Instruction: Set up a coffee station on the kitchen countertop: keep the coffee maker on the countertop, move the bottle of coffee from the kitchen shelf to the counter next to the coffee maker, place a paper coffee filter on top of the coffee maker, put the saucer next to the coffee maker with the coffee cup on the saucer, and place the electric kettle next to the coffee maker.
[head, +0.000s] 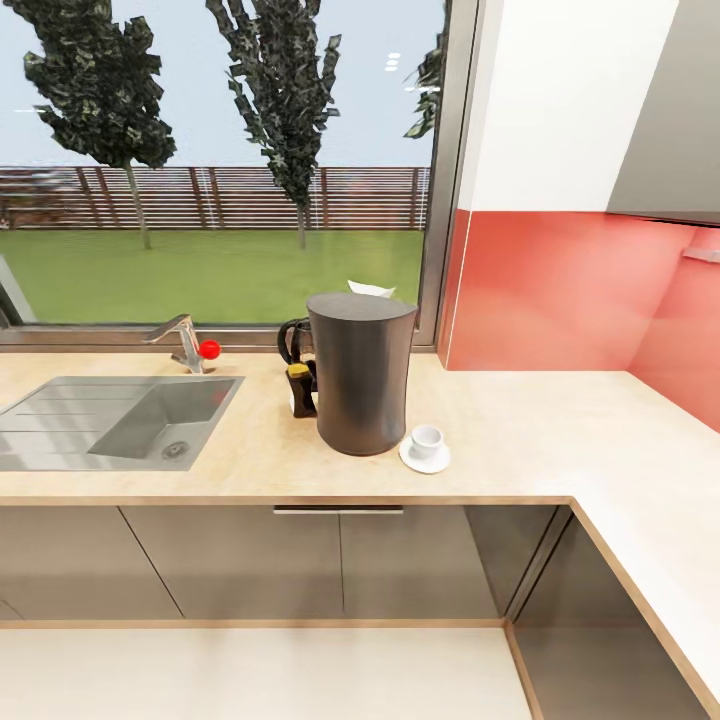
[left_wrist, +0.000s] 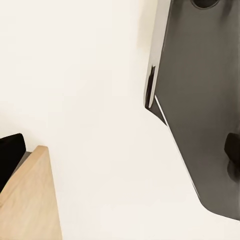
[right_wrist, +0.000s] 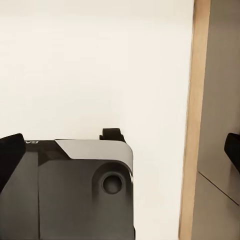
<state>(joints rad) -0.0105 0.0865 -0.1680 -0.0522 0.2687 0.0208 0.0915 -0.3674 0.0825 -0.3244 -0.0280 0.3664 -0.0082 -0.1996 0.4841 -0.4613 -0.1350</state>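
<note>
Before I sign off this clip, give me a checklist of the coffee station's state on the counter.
1. Coffee maker upright on countertop: ok.
2. Paper coffee filter on the maker's top: cannot tell; white paper peeks over the kettle's back edge.
3. Coffee cup on saucer, beside the maker: ok.
4. Bottle of coffee beside the maker: ok.
5. Electric kettle near the maker: ok, in plain view.
6. Grippers free: ok.

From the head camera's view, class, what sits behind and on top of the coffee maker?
On top of the coffee maker, a white paper filter peeks over the kettle's back rim. Behind it is the window; the kettle stands in front, and the coffee maker's body is mostly covered.
</note>
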